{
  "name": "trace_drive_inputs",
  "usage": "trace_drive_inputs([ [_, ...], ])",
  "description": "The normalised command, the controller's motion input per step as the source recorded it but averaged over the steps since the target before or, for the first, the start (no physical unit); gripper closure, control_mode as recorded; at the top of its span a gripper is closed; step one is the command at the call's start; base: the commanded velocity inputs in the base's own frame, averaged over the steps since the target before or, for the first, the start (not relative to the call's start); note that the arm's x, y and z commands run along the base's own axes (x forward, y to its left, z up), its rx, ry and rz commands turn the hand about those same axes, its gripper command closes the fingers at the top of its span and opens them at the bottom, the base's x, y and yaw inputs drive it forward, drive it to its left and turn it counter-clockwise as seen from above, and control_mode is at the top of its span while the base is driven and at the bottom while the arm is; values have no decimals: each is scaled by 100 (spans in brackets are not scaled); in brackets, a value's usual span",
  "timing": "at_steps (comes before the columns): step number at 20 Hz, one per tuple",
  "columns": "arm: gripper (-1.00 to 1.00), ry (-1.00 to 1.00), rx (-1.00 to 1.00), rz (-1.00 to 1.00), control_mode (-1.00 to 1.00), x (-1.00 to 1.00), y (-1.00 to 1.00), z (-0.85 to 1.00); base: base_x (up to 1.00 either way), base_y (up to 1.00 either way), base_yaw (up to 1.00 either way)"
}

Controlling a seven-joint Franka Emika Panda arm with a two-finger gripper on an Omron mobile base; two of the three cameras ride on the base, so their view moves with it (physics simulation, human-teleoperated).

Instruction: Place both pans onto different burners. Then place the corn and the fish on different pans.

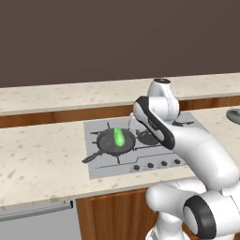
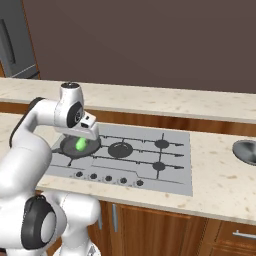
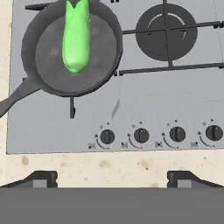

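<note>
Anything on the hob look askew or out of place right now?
Only one thing: the silver-grey pan sits on the counter right of the hob, not on a burner. The corn lies inside the black skillet, nothing spilled.

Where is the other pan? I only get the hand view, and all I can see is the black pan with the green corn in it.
Observer: The silver-grey pan sits on the counter, off to the right of the hob. It is not on a burner.
Operator: Is there room on the stove over there?
Observer: Yes. The two small burners on the hob's right side have nothing on them, and they are the ones nearest that pan.
</note>
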Motion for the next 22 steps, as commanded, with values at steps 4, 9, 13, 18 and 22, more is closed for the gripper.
trace_drive_inputs([
  [4, -100, 0, 0, 2, -100, -17, 0, 0, 0, 0, 0],
  [9, -100, 0, 0, 2, -100, -24, 0, 2, 0, 0, 0],
  [13, -100, 0, 0, 0, 100, 0, 0, 0, -56, -20, 1],
  [18, -100, 0, 0, 0, 100, 0, 0, 0, -65, -67, 0],
  [22, -100, 0, 0, 0, 100, 0, 0, 0, -41, -84, 1],
])
